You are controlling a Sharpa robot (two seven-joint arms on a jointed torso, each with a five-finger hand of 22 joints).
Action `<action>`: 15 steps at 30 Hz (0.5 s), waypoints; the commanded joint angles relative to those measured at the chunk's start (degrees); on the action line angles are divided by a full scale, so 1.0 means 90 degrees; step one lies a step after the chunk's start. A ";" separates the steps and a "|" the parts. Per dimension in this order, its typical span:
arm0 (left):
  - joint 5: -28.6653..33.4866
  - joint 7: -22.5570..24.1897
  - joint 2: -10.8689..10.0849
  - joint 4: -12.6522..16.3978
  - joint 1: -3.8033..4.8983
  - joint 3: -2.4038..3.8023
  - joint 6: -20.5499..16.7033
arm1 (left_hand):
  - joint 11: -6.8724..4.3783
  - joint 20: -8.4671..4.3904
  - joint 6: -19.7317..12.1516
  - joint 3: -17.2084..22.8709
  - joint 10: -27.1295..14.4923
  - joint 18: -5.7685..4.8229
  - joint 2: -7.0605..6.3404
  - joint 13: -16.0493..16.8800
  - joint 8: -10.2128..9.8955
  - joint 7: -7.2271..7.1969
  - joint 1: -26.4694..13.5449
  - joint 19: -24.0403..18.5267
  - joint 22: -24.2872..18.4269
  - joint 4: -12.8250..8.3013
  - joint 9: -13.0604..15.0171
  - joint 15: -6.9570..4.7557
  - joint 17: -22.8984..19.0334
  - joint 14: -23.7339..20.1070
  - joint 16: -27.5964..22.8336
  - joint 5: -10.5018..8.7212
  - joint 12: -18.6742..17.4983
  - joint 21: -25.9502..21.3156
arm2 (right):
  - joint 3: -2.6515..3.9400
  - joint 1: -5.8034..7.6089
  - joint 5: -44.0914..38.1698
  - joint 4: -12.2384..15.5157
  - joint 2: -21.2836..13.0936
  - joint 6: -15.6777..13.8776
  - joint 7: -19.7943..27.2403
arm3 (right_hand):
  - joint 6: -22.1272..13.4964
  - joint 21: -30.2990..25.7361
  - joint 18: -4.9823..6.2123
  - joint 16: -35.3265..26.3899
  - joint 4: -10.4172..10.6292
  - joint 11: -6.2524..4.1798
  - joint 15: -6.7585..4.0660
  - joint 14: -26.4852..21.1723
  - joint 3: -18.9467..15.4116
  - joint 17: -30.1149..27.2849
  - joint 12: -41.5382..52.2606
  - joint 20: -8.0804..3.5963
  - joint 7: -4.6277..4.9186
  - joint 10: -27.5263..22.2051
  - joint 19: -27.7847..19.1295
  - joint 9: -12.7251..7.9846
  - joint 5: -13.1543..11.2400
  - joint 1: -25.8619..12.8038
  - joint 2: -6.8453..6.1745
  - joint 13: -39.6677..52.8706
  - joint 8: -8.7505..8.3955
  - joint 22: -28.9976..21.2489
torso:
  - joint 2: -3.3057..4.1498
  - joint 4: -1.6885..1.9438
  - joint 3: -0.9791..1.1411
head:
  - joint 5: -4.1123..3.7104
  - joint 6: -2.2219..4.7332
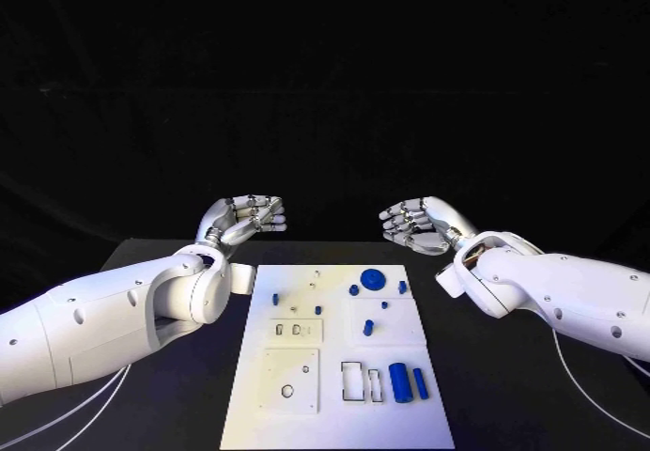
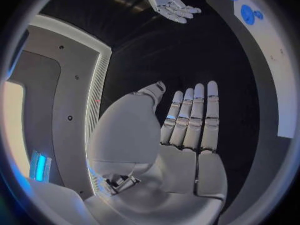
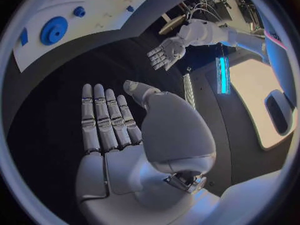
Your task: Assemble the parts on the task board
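Listing by item, fingers first:

Left hand (image 1: pixel 244 219): raised above the far edge of the table, past the far left corner of the board; holds nothing. In the left wrist view its fingers (image 2: pixel 195 116) lie straight and close side by side, the thumb off to one side, with bare dark table beyond them.

Right hand (image 1: pixel 417 225): raised above the far edge of the table, past the far right corner of the board; holds nothing. In the right wrist view its fingers (image 3: pixel 105 116) are extended and nearly parallel, the thumb apart from them.

Hands to each other: well apart, palms turned roughly toward one another across the gap; each wrist view catches the other hand at a distance.

Task board (image 1: pixel 339 413): white plate lying flat in the middle of the black table (image 1: pixel 515 404), nearer the robot than both hands; neither hand touches it.

Round blue part (image 1: pixel 373 277): largest piece at the far end of the board, closest of the parts to the right hand, yet apart from it.

Small blue parts (image 1: pixel 367 327): scattered over the far and middle board, several standing like pegs; exact shapes too small to tell.

Blue cylinder (image 1: pixel 401 381): lying near the board's right edge toward the robot, a thinner blue piece (image 1: pixel 422 382) just beside it.

Recesses: two outlined rectangular slots left of the cylinder and square panels on the board's left half; contents hard to make out.

Cut off: the board's near edge leaves the head view.
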 commanded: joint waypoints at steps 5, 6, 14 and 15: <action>-0.0278 -0.0250 -0.0312 0.0624 0.0017 0.0083 0.0517 | 0.0006 -0.0014 0.0033 0.0055 0.0051 0.0031 -0.0067 -0.0014 -0.0012 0.0157 0.0014 0.0087 -0.0010 0.0009 -0.0021 -0.0010 0.0049 0.0073 0.0030 -0.0047 -0.0100 0.0045 | 0.0018 0.0185 -0.2845 0.0160 0.0039 0.0824 -0.1508 | 0.0924 0.1363 0.0073 0.1089 0.0041 -0.0425 -0.0592 0.1699 -0.0229 0.1141 0.0027 -0.0565 -0.0032 0.1221 0.1088 0.0143 0.0668 -0.0187 -0.0505 0.0204 0.0155 0.0743 | 0.0227 0.0030 -0.0056 | -0.0055 -0.0009; -0.0281 -0.0264 -0.0350 0.0695 0.0017 0.0091 0.0521 | 0.0013 -0.0014 0.0024 0.0059 0.0038 0.0030 -0.0074 -0.0017 -0.0023 0.0163 0.0007 0.0091 -0.0011 0.0010 -0.0025 -0.0006 0.0054 0.0071 0.0023 -0.0049 -0.0119 0.0047 | 0.0019 0.0200 -0.3041 0.0188 0.0046 0.0837 -0.1606 | 0.0947 0.1489 0.0073 0.1211 0.0043 -0.0451 -0.0635 0.1807 -0.0229 0.1261 0.0029 -0.0607 -0.0058 0.1276 0.1150 0.0157 0.0662 -0.0175 -0.0512 0.0221 0.0151 0.0822 | 0.0242 0.0034 -0.0062 | -0.0052 -0.0017; -0.0290 -0.0343 -0.0514 0.0944 0.0071 0.0122 0.0393 | 0.0066 -0.0009 -0.0052 0.0072 -0.0055 0.0021 -0.0121 -0.0022 -0.0104 0.0230 -0.0042 0.0108 -0.0024 0.0009 -0.0059 0.0025 0.0087 0.0054 -0.0025 -0.0055 -0.0244 0.0054 | 0.0021 0.0251 -0.4108 0.0444 0.0081 0.1014 -0.1954 | 0.1268 0.2745 0.0067 0.2184 0.0067 -0.0674 -0.0912 0.2537 -0.0120 0.2345 -0.0024 -0.0906 -0.0250 0.1693 0.1388 0.0342 0.0434 -0.0118 -0.0513 0.0463 0.0092 0.1702 | 0.0412 0.0079 -0.0091 | -0.0052 -0.0050; -0.0290 -0.0341 -0.0529 0.0965 0.0082 0.0124 0.0365 | 0.0069 -0.0008 -0.0056 0.0073 -0.0060 0.0021 -0.0123 -0.0022 -0.0108 0.0234 -0.0044 0.0108 -0.0025 0.0008 -0.0061 0.0027 0.0089 0.0053 -0.0027 -0.0055 -0.0249 0.0054 | 0.0021 0.0254 -0.4214 0.0467 0.0097 0.1057 -0.1986 | 0.1151 0.2923 0.0081 0.2443 0.0135 -0.0692 -0.0948 0.2863 -0.0113 0.2514 -0.0044 -0.0932 -0.0265 0.1701 0.1556 0.0332 0.0185 -0.0183 -0.0506 0.0488 -0.0001 0.1810 | 0.0434 0.0085 -0.0096 | -0.0053 -0.0055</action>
